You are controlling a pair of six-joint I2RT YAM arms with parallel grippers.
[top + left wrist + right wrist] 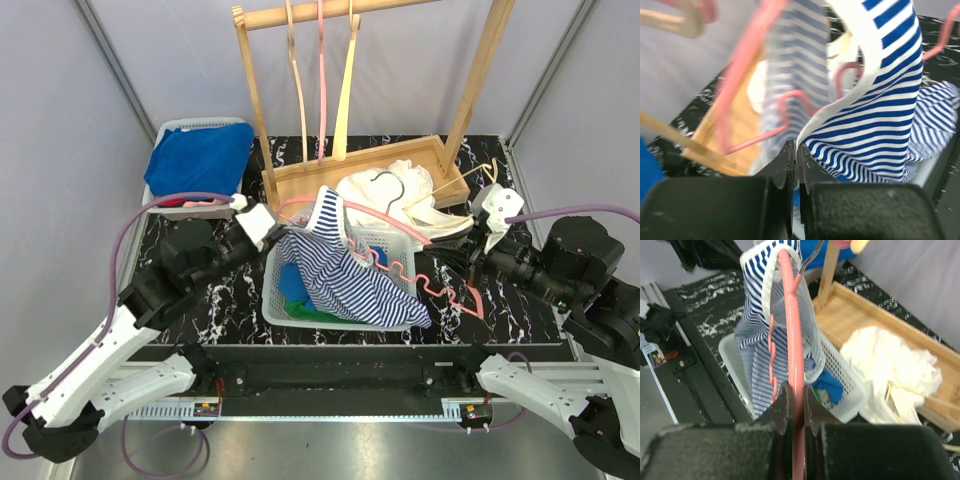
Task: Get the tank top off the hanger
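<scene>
My left arm reaches up from the near left corner across the black marbled surface [225, 290], forearm angled toward the middle, wrist levelled just left of the white basket [268, 305]. My left tool [272, 232] is pressed together on the white-trimmed edge of the tank top [350, 275]; in the left wrist view the hem runs straight down into the seam between my fingers.

My right arm comes in from the near right corner, elbow folded back, forearm pointing left and slightly toward the near edge. My right tool [797, 397] is clamped on the pink hanger [791, 315], its bar passing between the fingers and running away from my wrist.

The hanger's long axis lies across the surface, from my right tool up and leftward to my left tool, and it is raised above the basket. The blue-and-white striped tank top is still on it, one strap looped over the bar's left end. Its body trails down and to the right, over the basket.
</scene>
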